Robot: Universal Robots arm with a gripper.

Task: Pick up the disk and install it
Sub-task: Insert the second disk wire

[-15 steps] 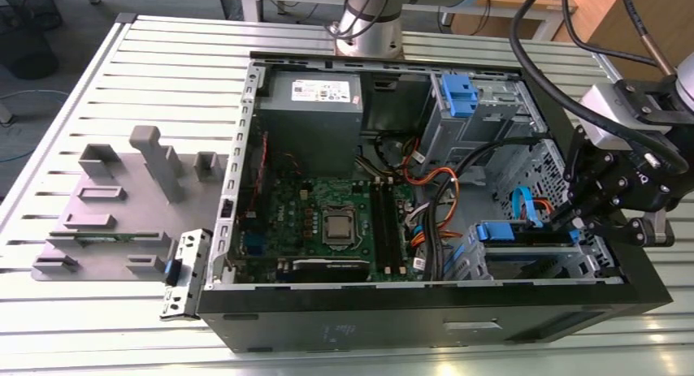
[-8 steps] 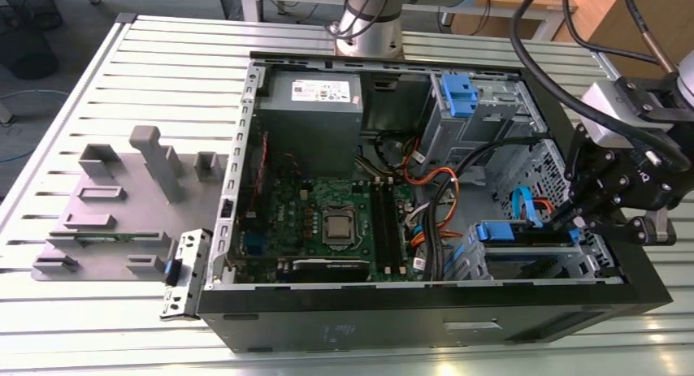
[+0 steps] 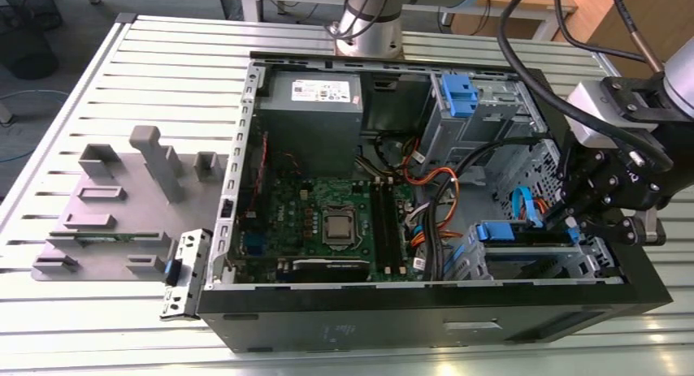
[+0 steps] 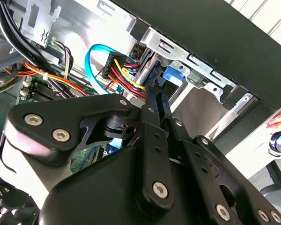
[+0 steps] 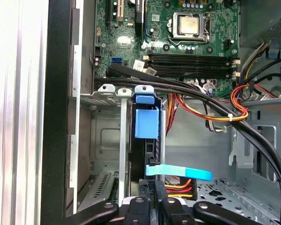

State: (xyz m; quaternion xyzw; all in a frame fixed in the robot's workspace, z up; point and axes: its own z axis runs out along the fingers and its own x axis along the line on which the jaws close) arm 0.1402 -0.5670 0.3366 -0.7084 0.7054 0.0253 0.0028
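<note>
The computer case [image 3: 434,311] lies open on its side on the slatted table [image 3: 162,59], which leaves the green board [image 3: 325,222], the grey power box [image 3: 312,108] and the drive bays reachable from above. The gripper [image 3: 586,218] hangs over the corner of the case at the exterior view's right, pointed down into the metal bay [image 5: 107,136] beside the case wall. The disk [image 5: 146,123] stands on edge in that bay, its blue bracket uppermost in the slot and its dark edge running toward the gripper [image 5: 152,206]; judged from this, it is already seated between the bay's guide rails, or very nearly so. The second wrist view shows the gripper [image 4: 154,91] reaching in line with the blue bracket of the disk [image 4: 172,75], at or just beside it; whether the hand is clamped on the disk, merely pressing it, or released cannot be told here. A flat light-blue cable [image 5: 178,172] crosses just over the disk's edge, and a bundle of black and coloured wires [image 5: 201,105] sweeps past the mouth of the bay, close enough to crowd the approach. A grey parts holder [image 3: 119,205] sits on the table well apart from the case.
</note>
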